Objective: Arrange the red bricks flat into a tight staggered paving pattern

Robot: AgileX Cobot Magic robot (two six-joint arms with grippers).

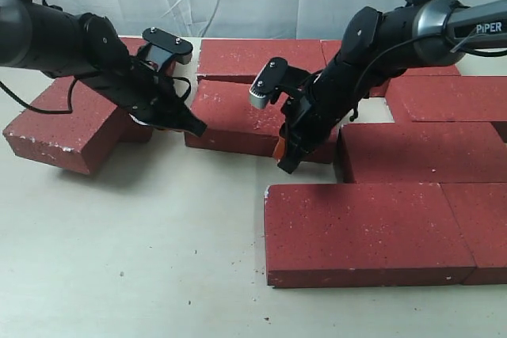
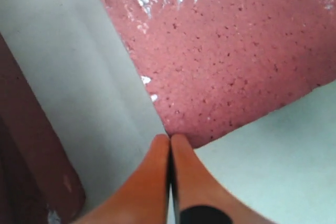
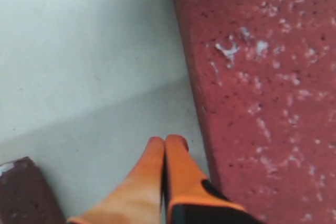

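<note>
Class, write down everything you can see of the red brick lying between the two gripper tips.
A dark-red rectangular paving brick, rough and speckled with white flecks. It lies flat on the pale table, slightly skewed, in front of another red brick. The shut left gripper sits at its near-left corner; the shut right gripper hides its right end.

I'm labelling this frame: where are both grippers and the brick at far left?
left gripper [image 2: 169, 142]: left wrist view, between its shut orange fingertips.
right gripper [image 3: 166, 142]: right wrist view, between its shut fingertips.
far-left brick [image 1: 62, 128]: exterior view, top face.

left pincer [image 2: 169, 141] and right pincer [image 3: 166, 142] both closed, angled downward.
</note>
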